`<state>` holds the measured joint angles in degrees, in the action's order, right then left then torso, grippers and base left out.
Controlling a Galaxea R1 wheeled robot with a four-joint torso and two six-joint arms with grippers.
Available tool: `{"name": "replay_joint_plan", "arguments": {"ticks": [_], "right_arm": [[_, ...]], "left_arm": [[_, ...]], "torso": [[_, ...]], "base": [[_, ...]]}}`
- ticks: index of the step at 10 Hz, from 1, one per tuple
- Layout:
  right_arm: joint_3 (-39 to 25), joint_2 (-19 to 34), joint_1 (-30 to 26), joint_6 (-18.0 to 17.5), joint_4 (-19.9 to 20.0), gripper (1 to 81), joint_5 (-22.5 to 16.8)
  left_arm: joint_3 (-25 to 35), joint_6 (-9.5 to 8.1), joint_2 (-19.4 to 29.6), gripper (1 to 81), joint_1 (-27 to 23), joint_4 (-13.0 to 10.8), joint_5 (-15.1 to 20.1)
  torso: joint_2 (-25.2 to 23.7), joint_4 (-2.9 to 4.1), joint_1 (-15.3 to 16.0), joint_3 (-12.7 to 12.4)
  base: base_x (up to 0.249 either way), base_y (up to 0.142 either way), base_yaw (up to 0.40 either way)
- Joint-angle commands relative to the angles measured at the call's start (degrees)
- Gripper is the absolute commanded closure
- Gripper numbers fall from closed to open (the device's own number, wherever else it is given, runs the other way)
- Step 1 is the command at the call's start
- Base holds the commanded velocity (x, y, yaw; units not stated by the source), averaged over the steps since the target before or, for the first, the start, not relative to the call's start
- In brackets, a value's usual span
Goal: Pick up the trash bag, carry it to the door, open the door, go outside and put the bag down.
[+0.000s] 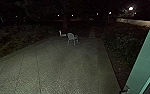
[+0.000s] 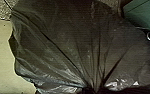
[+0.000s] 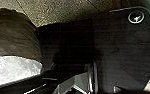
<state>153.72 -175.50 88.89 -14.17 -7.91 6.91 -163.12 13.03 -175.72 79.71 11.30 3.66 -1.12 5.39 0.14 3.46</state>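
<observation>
The head view showed the green door edge [image 1: 141,53] close by, paving [image 1: 63,67] beside it and a white chair [image 1: 71,36] well beyond it. In the left wrist view, the fingers [image 2: 88,90] looked closed on the gathered neck of the trash bag [image 2: 58,42], near the door edge; passing too tightly could have snagged and torn the plastic. In the right wrist view, the bag bulged beside the robot's base plate [image 3: 121,47], farther from that edge, so driving might have rubbed it loose. The right gripper's state I couldn't tell.

A pale chair [image 1: 71,36] stands on the paving [image 1: 53,67], a white object [image 1: 62,34] near it. Dark plants [image 1: 124,41] flank the slabs; a bright lamp [image 1: 130,8] glows beyond.
</observation>
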Motion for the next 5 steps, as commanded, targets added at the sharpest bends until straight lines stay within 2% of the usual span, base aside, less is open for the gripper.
{"name": "replay_joint_plan", "arguments": {"ticks": [1,5], "right_arm": [[-0.72,-0.67,-1.57,0.28,-0.61,1.0,-3.04],[-0.72,-0.58,-1.48,0.28,-0.61,1.0,-3.04]], "left_arm": [[-0.18,0.06,0.19,81.1,-2.85,-0.31,3.64],[-0.18,0.06,0.19,81.1,-2.76,-0.31,3.64]], "torso": [[0.0,0.0,0.0,0.0],[-0.11,0.0,-0.14,-0.04]], "base": [[0.143,0.0,0.0],[0.142,0.0,0.0]]}}
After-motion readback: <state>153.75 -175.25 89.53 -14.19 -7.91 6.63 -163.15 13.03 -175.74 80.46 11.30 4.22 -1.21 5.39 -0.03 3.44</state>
